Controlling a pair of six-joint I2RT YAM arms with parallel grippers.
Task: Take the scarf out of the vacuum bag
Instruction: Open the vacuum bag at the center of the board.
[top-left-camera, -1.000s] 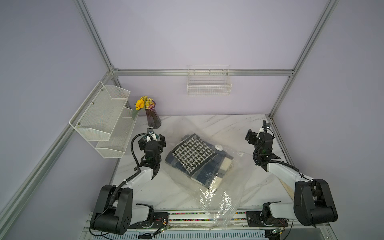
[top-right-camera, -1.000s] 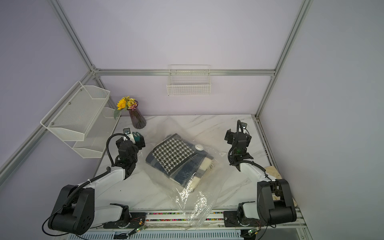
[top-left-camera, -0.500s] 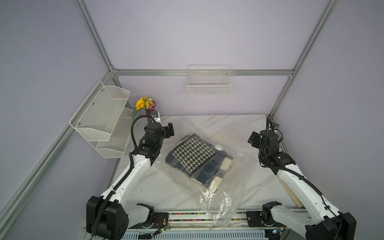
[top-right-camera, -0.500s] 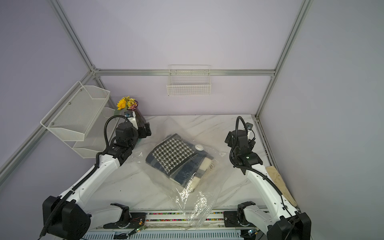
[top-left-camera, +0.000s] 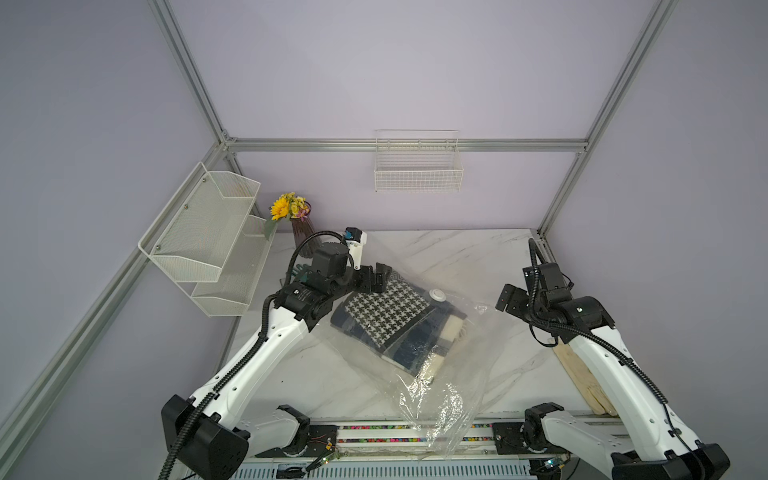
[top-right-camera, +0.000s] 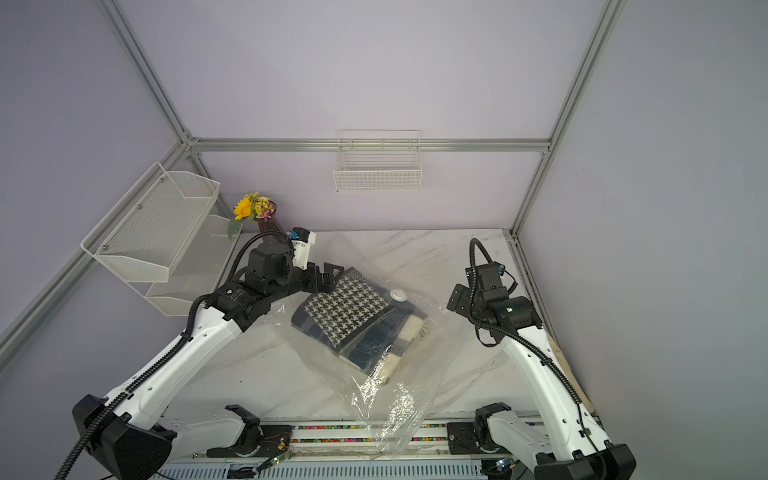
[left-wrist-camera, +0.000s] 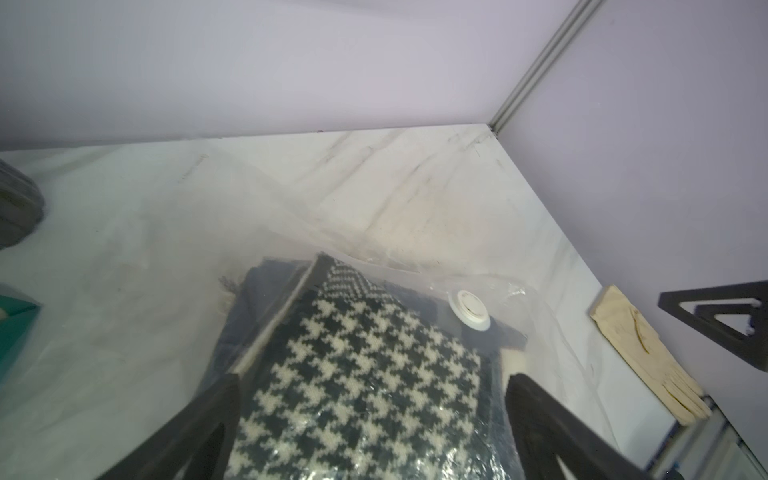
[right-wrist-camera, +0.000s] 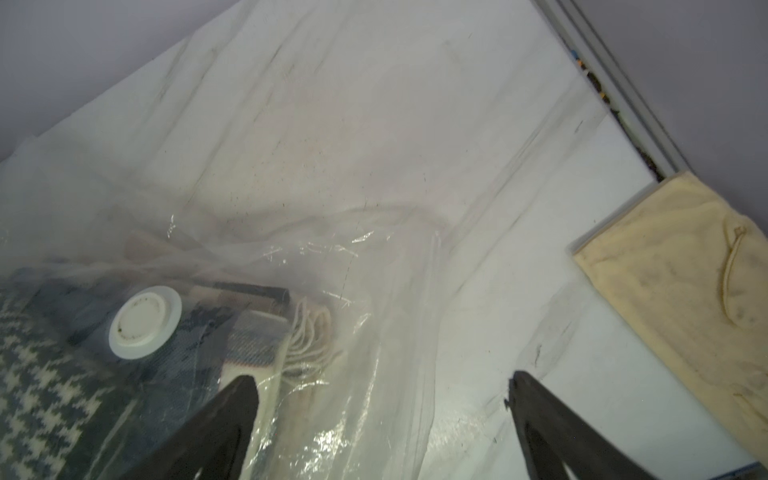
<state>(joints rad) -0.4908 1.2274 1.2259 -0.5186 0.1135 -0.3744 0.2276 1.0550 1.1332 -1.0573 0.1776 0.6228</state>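
The vacuum bag (top-left-camera: 449, 395) (top-right-camera: 395, 411) lies crinkled and transparent across the middle of the marble table, with its white valve cap (top-left-camera: 437, 295) (right-wrist-camera: 143, 322) facing up. Inside it sits the folded scarf (top-left-camera: 388, 311) (top-right-camera: 347, 307), houndstooth black and cream over navy and cream layers. My left gripper (top-left-camera: 372, 280) (left-wrist-camera: 374, 380) hovers open over the scarf's far left corner, the houndstooth (left-wrist-camera: 353, 374) showing between its fingers under the plastic. My right gripper (top-left-camera: 509, 301) (right-wrist-camera: 381, 378) stands open above the bag's right side (right-wrist-camera: 374, 291), beside the scarf's fringe, holding nothing.
A vase of flowers (top-left-camera: 299, 232) stands at the table's back left, close behind my left arm. A white mesh shelf (top-left-camera: 208, 232) hangs on the left wall and a wire basket (top-left-camera: 417, 170) on the back wall. A cream glove (top-left-camera: 582, 374) (right-wrist-camera: 685, 291) lies along the right edge.
Both arms have risen from a folded pose and reached in toward the bag. The left gripper has come over the scarf's far corner. Both grippers stayed open; the bag has not moved.
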